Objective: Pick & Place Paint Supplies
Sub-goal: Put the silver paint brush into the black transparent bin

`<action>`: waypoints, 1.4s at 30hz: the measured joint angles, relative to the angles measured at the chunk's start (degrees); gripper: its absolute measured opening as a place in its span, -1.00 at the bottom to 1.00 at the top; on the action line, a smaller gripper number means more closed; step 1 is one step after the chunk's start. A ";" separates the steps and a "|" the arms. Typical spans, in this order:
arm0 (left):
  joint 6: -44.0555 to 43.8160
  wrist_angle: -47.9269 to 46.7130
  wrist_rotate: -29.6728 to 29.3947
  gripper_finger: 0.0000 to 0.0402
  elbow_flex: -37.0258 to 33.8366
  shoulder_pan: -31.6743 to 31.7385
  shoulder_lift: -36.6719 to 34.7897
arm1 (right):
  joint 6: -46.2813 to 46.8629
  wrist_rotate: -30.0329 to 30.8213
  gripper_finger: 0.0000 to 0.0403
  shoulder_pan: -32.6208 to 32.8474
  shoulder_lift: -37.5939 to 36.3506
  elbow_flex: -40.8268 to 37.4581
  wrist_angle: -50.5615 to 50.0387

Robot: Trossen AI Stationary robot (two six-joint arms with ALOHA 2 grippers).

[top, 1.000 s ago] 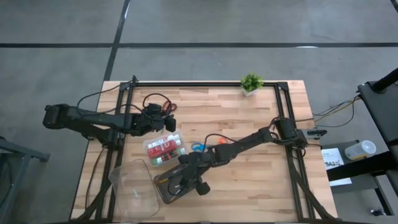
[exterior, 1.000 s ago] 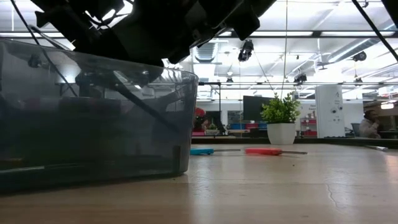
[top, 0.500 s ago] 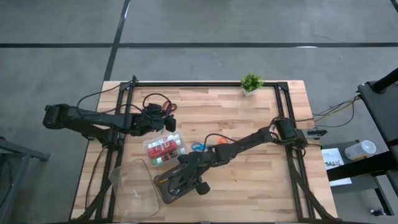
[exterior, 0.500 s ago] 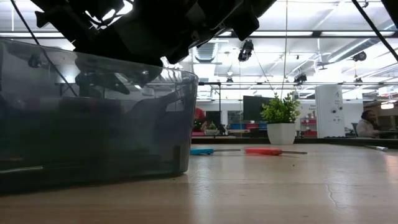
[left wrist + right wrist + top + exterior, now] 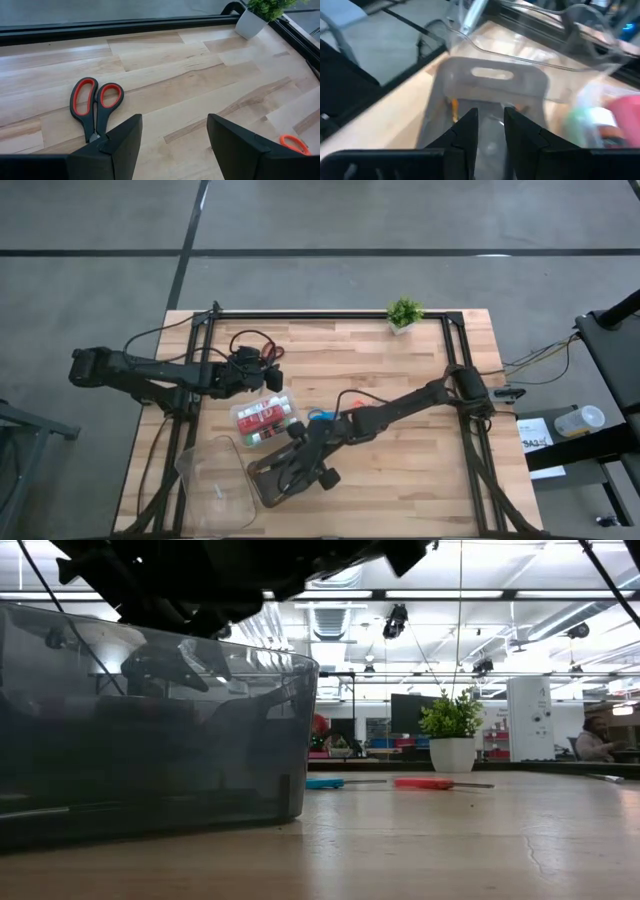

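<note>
My right gripper (image 5: 286,469) hovers over the open dark grey case (image 5: 268,480) near the table's front, fingers a little apart (image 5: 490,125) with nothing between them. An orange-tipped brush (image 5: 454,107) lies inside the case (image 5: 492,82). Paint tubes lie in a small clear box (image 5: 265,420). Blue scissors (image 5: 318,417) and orange scissors (image 5: 428,782) lie flat on the table beside my right arm. My left gripper (image 5: 272,377) waits open at the far left, above the red-handled scissors (image 5: 95,104), which lie flat on the wood.
A large clear plastic box (image 5: 213,480) stands left of the grey case at the front edge. A small potted plant (image 5: 404,312) stands at the far edge. A black frame (image 5: 330,315) runs around the table's back and sides. Bare wood lies at the right front.
My right gripper has risen a little above the grey case and rolled slightly. In the low view, the thin brush that slanted down from its fingers into the case a second ago no longer shows there.
</note>
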 joint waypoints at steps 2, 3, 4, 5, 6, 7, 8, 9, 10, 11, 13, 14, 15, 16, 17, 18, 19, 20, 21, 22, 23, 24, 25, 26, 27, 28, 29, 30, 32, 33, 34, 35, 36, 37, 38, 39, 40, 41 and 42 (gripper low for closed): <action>0.00 0.02 0.00 0.16 0.00 -0.02 0.00 | -0.50 1.80 -0.56 0.10 -2.17 -1.79 -0.61; 0.00 0.00 0.00 0.16 0.00 -0.02 0.00 | -0.42 2.05 -0.56 0.09 -3.45 -2.88 -0.73; 0.00 0.02 0.01 0.16 0.00 0.00 0.00 | -0.14 2.15 -0.56 0.09 -5.02 -4.23 -0.67; 0.00 0.01 0.01 0.16 0.00 -0.02 0.00 | 0.21 2.23 -0.56 0.09 -6.57 -5.78 -0.71; -0.01 0.01 0.01 0.16 0.00 -0.01 0.00 | 0.39 2.30 -0.56 0.09 -8.12 -7.25 -0.63; 0.00 0.02 0.02 0.16 0.00 0.00 0.00 | 0.63 2.57 -0.56 0.09 -9.92 -9.04 -0.44; -0.02 0.02 0.02 0.16 -0.02 -0.02 0.00 | 0.93 3.30 -0.56 0.11 -11.60 -10.93 -0.56; 0.00 0.02 0.02 0.16 0.00 -0.01 0.00 | 1.31 3.75 -0.56 0.11 -13.27 -12.75 -0.62; 0.00 0.04 0.00 0.16 0.00 0.00 0.00 | 1.92 4.40 -0.56 0.12 -15.12 -14.75 -0.57; -0.02 0.02 0.02 0.16 0.00 -0.02 0.00 | 2.99 5.17 -0.56 0.22 -16.71 -16.65 -0.63; 0.00 0.03 0.02 0.16 -0.01 -0.01 0.00 | 6.77 7.86 -0.56 0.24 -20.48 -20.93 -0.61; -0.02 0.00 0.02 0.16 -0.01 -0.01 0.00 | 9.41 9.75 -0.56 0.34 -22.26 -23.02 -0.53; 0.00 0.02 0.00 0.16 -0.02 0.00 0.00 | 12.14 12.19 -0.56 0.56 -24.23 -25.42 -0.55; 0.00 0.00 0.02 0.16 -0.02 -0.02 0.00 | 14.80 14.89 -0.56 0.75 -25.89 -27.78 -0.87; 0.00 0.00 0.00 0.16 -0.02 0.00 0.00 | 17.27 17.63 -0.56 0.98 -27.71 -30.04 -1.01; 0.00 0.02 0.02 0.16 -0.02 0.00 0.00 | 19.36 20.41 -0.56 1.29 -29.50 -32.23 -1.69; -0.02 0.00 0.00 0.16 -0.02 0.00 0.00 | 21.31 23.22 -0.56 1.69 -31.28 -34.23 -2.65; 0.00 0.02 0.01 0.16 -0.02 -0.01 0.00 | 23.35 26.23 -0.56 2.17 -33.18 -35.96 -3.80; 0.00 0.00 0.02 0.16 -0.01 0.00 0.00 | 25.45 29.09 -0.56 2.67 -34.98 -37.59 -5.05; -0.01 0.00 0.00 0.16 -0.02 -0.01 0.00 | 27.53 31.74 -0.56 3.11 -36.88 -39.05 -6.50; 0.00 0.02 0.00 0.16 -0.02 -0.01 0.00 | 29.94 34.11 -0.56 3.49 -38.54 -40.39 -8.35; -0.02 0.00 0.02 0.16 -0.02 0.00 0.00 | 33.27 36.51 -0.56 3.77 -40.18 -41.48 -10.83; -0.01 0.01 0.01 0.16 -0.02 -0.02 0.00 | 37.33 38.58 -0.56 4.07 -41.78 -42.29 -13.88; 0.00 0.00 0.02 0.16 -0.02 -0.02 0.00 | 41.91 40.45 -0.56 4.11 -43.45 -42.87 -17.34; 0.00 0.00 0.00 0.16 -0.02 0.00 0.00 | 46.93 42.39 -0.56 4.09 -45.15 -43.33 -21.11; -0.01 0.00 0.02 0.16 -0.02 -0.01 0.00 | 52.08 44.15 -0.56 4.09 -46.83 -43.68 -25.24; 0.00 0.00 0.02 0.16 -0.02 -0.01 0.00 | 57.13 45.62 -0.56 4.09 -48.48 -44.04 -29.88; 0.00 0.01 0.01 0.16 -0.02 -0.01 0.00 | 62.47 46.81 -0.56 4.07 -49.83 -44.38 -34.96; 0.00 0.00 0.00 0.16 -0.02 0.00 0.00 | 72.75 48.38 -0.56 4.07 -51.99 -45.01 -44.88; 0.00 0.00 0.02 0.16 -0.02 -0.02 0.00 | 77.55 48.66 -0.56 4.06 -52.85 -45.26 -49.62; 0.00 0.01 0.02 0.16 -0.02 -0.01 0.00 | 82.18 48.85 -0.56 4.04 -53.61 -45.55 -53.59; 0.00 0.01 0.02 0.16 -0.02 -0.01 0.00 | 86.33 48.92 -0.56 4.04 -54.18 -45.92 -57.20; 0.00 0.00 0.01 0.16 -0.02 0.00 0.00 | 90.09 48.76 -0.56 4.02 -54.58 -46.44 -60.42; 0.00 0.01 0.00 0.16 -0.02 -0.02 0.00 | 93.67 48.35 -0.56 4.00 -54.85 -46.96 -62.99; 0.00 0.00 0.02 0.16 -0.02 -0.01 0.00 | 96.61 47.87 -0.56 3.96 -55.12 -47.37 -64.91; 0.00 0.00 0.00 0.16 -0.02 -0.02 0.00 | 99.23 47.22 -0.56 3.92 -55.41 -47.87 -66.21; 0.00 0.00 0.02 0.16 -0.02 -0.02 0.00 | 101.29 46.72 -0.56 3.83 -55.64 -48.37 -67.30; 0.00 0.00 0.02 0.16 -0.02 0.00 0.00 | 102.87 46.55 -0.56 3.80 -55.71 -48.92 -67.98; 0.00 0.00 0.02 0.16 -0.02 0.00 0.00 | 103.48 46.61 -0.56 3.77 -55.65 -49.29 -68.02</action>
